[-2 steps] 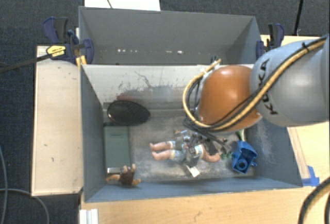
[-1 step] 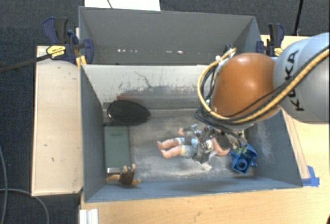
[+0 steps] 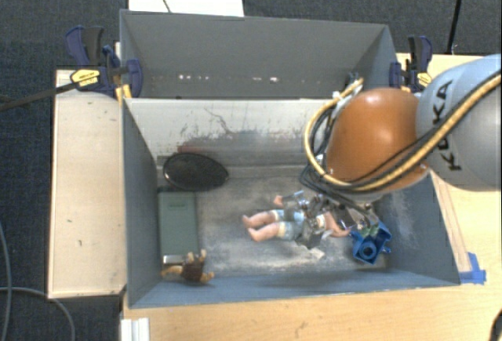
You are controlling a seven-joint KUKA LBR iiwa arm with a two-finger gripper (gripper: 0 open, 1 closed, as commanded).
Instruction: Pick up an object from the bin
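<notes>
Orange cover (image 3: 370, 142): rounded, on the arm's wrist, looped with yellow and black cables, high over the right half of the bin (image 3: 251, 57).
Jaws: down at the bin floor below the cover, right of centre, their metal over the right end of the doll; whether they stand open or closed cannot be told, nor whether anything sits between them.
Doll (image 3: 267, 223): small pink baby figure, lying lengthwise on the floor near the front wall, bare legs pointing left, upper part hidden under the metal.
Blue piece (image 3: 367, 247): blocky plastic, just right of the jaws, near the front-right corner.
Flat box (image 3: 179, 222): grey-green, rectangular, along the left wall, well apart from the doll.
Black oval (image 3: 194, 172): just behind the box.
Brown toy (image 3: 190, 269): small, in the front-left corner, beside the box's near end.
</notes>
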